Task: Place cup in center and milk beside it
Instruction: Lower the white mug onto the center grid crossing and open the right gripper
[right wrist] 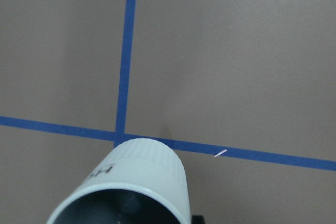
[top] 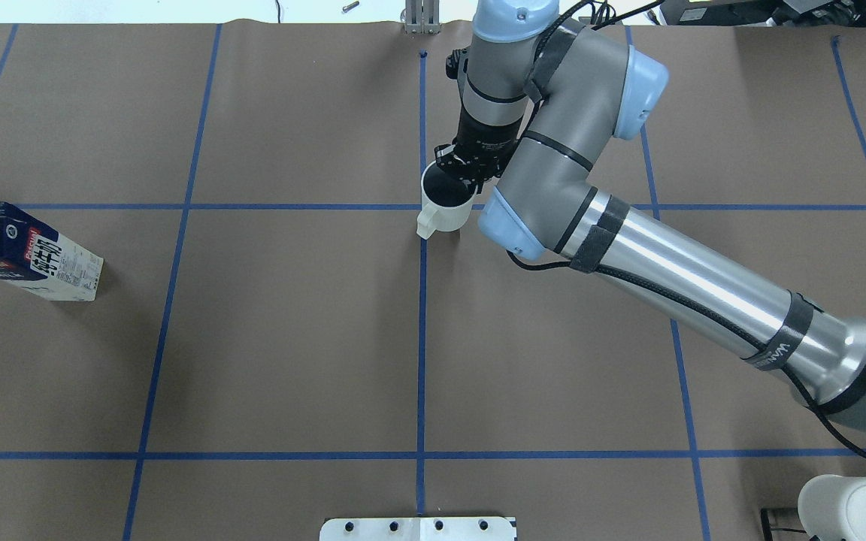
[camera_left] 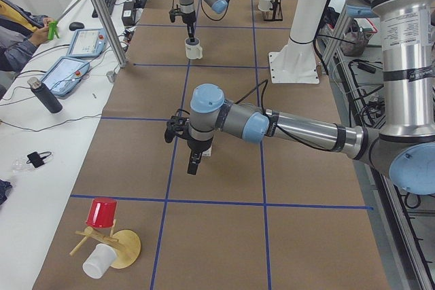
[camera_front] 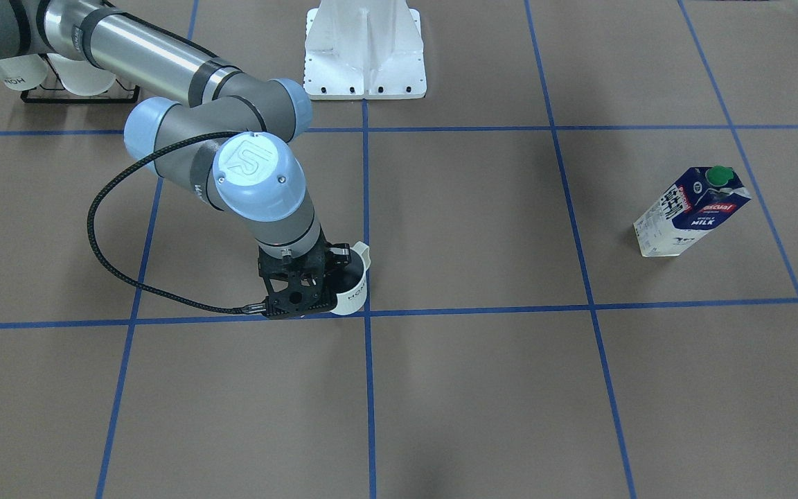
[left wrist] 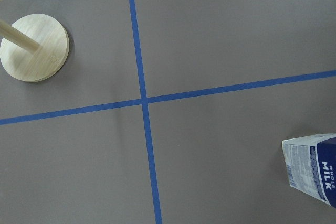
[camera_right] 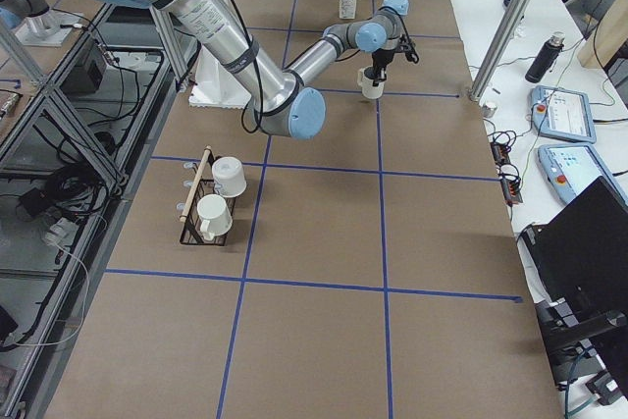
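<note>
The white cup (camera_front: 354, 290) is held by its rim in my right gripper (camera_front: 330, 277), just beside the center tape crossing (camera_front: 368, 313). From overhead the cup (top: 444, 204) sits on the crossing (top: 422, 207) with its handle toward the robot, the gripper (top: 459, 174) shut on its far rim. The right wrist view shows the crossing just past the cup's edge. The milk (camera_front: 693, 211) stands far off on my left side (top: 23, 252). My left gripper (camera_left: 194, 166) shows only in the exterior left view, empty, and I cannot tell whether it is open or closed. The left wrist view shows the carton (left wrist: 315, 166) at lower right.
A black rack with white mugs (camera_front: 59, 76) stands behind the right arm. The white robot base plate (camera_front: 364, 55) is at the table's back middle. A wooden stand (left wrist: 34, 48) with a red cup (camera_left: 102, 212) is at the left end.
</note>
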Action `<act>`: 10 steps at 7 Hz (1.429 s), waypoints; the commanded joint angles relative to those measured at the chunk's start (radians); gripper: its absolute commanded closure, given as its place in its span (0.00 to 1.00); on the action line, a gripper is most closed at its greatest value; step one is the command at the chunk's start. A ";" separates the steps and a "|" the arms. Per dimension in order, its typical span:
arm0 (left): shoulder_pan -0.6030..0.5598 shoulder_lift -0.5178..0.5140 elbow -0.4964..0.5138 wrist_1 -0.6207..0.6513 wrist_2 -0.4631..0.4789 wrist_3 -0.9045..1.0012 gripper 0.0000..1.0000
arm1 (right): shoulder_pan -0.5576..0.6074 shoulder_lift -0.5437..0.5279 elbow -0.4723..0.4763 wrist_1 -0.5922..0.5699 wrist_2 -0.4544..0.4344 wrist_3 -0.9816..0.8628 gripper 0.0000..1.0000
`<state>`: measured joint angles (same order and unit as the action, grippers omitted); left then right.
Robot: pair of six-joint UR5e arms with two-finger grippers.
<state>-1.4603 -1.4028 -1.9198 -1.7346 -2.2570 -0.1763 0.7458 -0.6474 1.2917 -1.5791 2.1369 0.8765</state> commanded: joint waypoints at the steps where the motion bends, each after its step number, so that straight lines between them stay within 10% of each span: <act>1: -0.002 0.004 -0.001 -0.002 0.000 0.000 0.02 | -0.020 0.015 -0.031 0.007 0.001 0.009 1.00; 6: -0.003 0.004 -0.004 -0.003 0.000 0.000 0.02 | -0.029 0.014 -0.066 0.093 0.017 0.144 1.00; 7: -0.003 0.004 -0.004 -0.008 0.000 0.000 0.02 | -0.029 0.014 -0.068 0.093 0.017 0.148 0.20; 8: -0.003 0.014 -0.005 -0.023 0.000 0.000 0.02 | -0.029 0.014 -0.066 0.094 0.017 0.182 0.00; 10: 0.001 0.016 -0.008 -0.023 -0.003 -0.014 0.02 | 0.016 0.018 -0.016 0.099 0.087 0.193 0.00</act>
<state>-1.4616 -1.3870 -1.9270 -1.7560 -2.2579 -0.1824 0.7286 -0.6318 1.2435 -1.4802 2.1737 1.0587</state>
